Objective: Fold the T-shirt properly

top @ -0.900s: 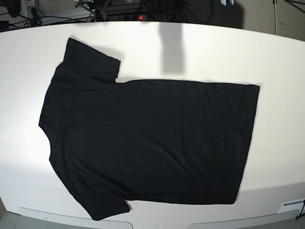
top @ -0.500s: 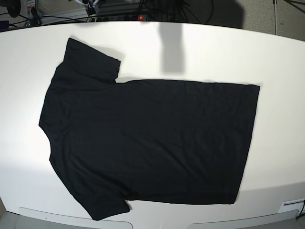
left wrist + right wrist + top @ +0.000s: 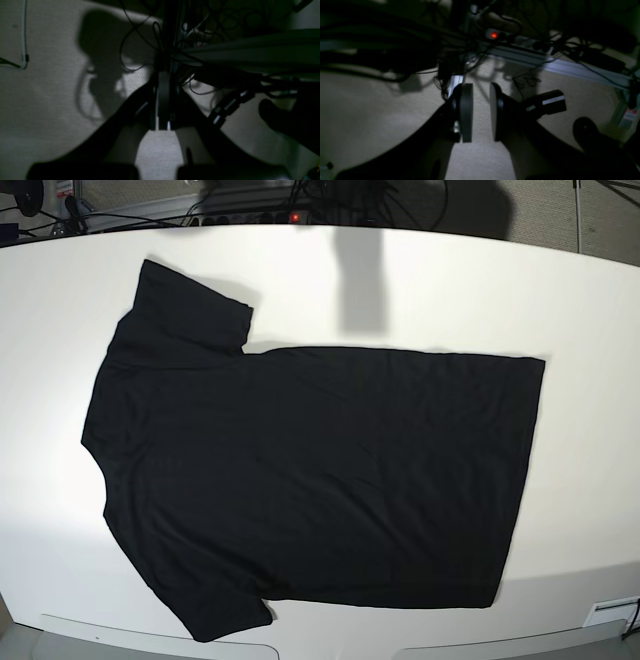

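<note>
T-shirt (image 3: 310, 470) fills base view only; wrist views show carpet (image 3: 370, 120).

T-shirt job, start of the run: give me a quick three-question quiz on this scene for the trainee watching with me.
1. True or false: the T-shirt lies spread flat on the white table with neither sleeve folded in.
2. In the base view, toward which side of the picture does the shirt's hem point?
A. left
B. right
C. top
3. Fill in: the left gripper has its fingers pressed together, while the right gripper shows a ____ between its pads.

Key:
1. True. Both sleeves stick out, and only the plain black side shows.
2. B. The sleeves and shoulders are at the left.
3. gap. Neither gripper holds anything; both wrist views show floor and cables, not the shirt.
</note>
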`<state>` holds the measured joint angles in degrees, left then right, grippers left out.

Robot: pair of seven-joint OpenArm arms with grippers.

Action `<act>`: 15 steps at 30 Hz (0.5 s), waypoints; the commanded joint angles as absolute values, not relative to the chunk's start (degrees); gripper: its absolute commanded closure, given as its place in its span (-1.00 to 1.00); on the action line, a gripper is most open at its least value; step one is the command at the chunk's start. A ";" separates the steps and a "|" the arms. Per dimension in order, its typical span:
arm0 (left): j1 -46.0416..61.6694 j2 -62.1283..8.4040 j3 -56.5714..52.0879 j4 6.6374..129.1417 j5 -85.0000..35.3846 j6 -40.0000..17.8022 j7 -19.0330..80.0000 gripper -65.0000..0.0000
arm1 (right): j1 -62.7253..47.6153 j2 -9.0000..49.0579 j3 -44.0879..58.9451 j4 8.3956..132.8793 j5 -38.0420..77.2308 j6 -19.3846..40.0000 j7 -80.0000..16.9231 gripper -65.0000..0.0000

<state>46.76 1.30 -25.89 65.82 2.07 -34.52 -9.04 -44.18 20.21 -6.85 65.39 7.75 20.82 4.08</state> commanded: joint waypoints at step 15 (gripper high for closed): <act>58.96 1.08 -26.11 97.27 -0.69 -38.44 -6.48 0.95 | -63.77 25.54 -0.19 98.00 7.94 20.47 -1.87 0.61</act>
<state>57.71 1.23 -25.87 96.77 0.01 -37.93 -5.32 -62.72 25.10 -0.19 97.36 7.44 20.64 -2.63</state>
